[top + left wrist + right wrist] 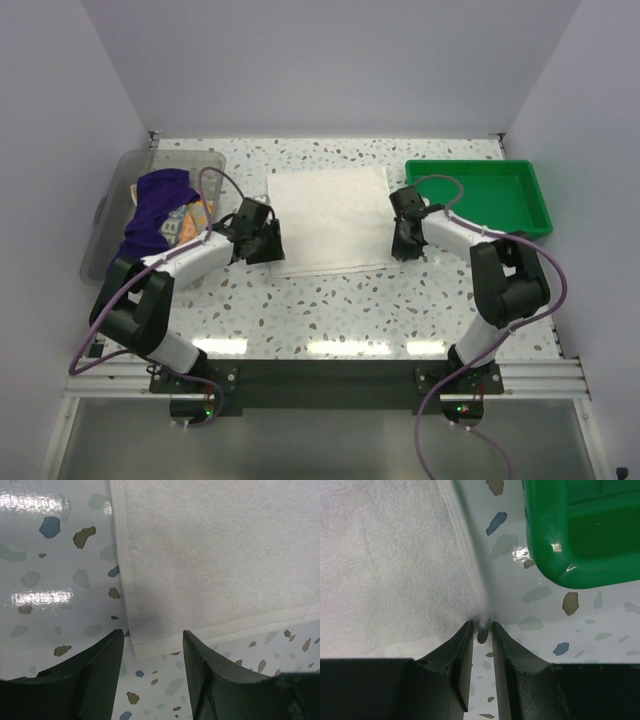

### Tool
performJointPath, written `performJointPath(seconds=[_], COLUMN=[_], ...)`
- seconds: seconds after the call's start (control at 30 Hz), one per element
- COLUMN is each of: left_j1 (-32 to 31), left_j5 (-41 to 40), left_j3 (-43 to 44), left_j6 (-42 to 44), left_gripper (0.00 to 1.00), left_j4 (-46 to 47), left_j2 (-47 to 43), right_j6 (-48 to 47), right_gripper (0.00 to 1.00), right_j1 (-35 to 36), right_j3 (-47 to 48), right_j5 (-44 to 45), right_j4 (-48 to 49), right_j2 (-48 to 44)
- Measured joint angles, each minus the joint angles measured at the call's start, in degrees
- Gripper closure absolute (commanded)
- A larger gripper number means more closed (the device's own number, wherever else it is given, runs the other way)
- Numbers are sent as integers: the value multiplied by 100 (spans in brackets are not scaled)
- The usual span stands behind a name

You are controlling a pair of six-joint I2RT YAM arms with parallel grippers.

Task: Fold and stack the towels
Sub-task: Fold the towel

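Risking the white towel (330, 215) slipping free: right gripper (482, 626) sitting narrow at its very corner tip, left gripper (152, 635) gaping wide, holding nothing.

The white towel (330, 218) lies spread flat in the middle of the bench (330, 310), its hemmed edges straight. The purple towel (155, 208) sits crumpled in the clear bin (103, 240) at the left, partly covering the bunched lettered towel (186, 224) on its right.

green tray (541, 208), clear bin (108, 212), speckled table (330, 310)
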Motion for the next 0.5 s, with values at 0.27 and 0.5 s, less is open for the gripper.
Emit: performJointPath(seconds=[0.27,0.5], left_j1=[0,0], left_j5=[11,4], left_j3=[2,2], left_j6=[7,50], left_gripper=[44,44], left_j4=[-50,-214], left_j2=[24,76], right_j6=[22,-61], right_gripper=[87,85], right_j1=[-4,-4], right_j3=[-22,177], right_j5=[2,4], right_j4=[24,-192], right_j2=[20,17])
